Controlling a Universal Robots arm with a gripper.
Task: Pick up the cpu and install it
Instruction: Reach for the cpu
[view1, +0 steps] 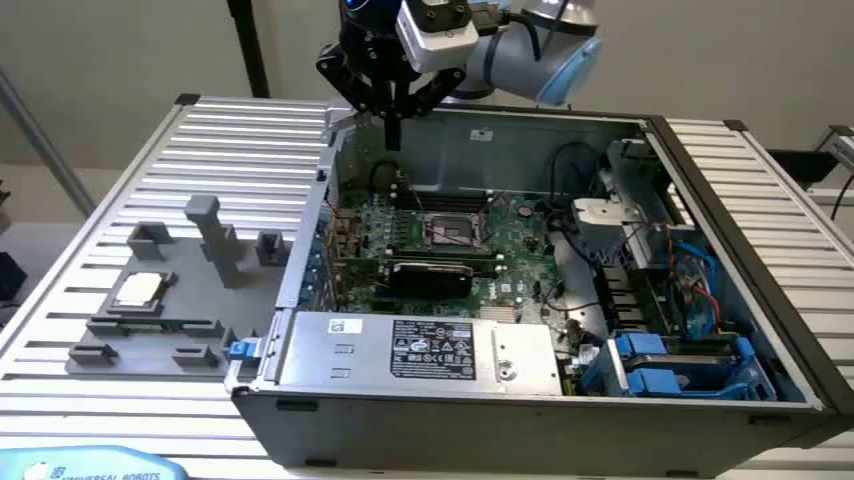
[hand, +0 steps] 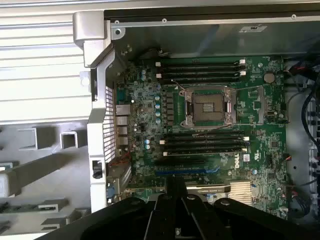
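The cpu (view1: 140, 289), a small flat silvery-beige square, lies on the grey fixture plate (view1: 160, 335) at the exterior view's left, outside the computer case (view1: 400, 395). My gripper (view1: 392, 132) hangs high over the case's back left corner, far from the cpu, with its black fingers shut together on nothing. In the wrist view the gripper (hand: 175, 192) points down over the green motherboard (hand: 260, 160). The dark socket frame (hand: 209, 106) with its metal rim sits mid-board, its middle bare; in the exterior view the socket frame (view1: 454, 232) lies below and to the right of the fingertips.
Grey plastic blocks (view1: 214, 240) stand upright on the fixture plate beside the cpu. Inside the case are a silver power supply (view1: 427, 350), blue drive brackets (view1: 667, 365) and loose cables (view1: 627, 270). Ribbed white table slats (view1: 227, 130) surround everything.
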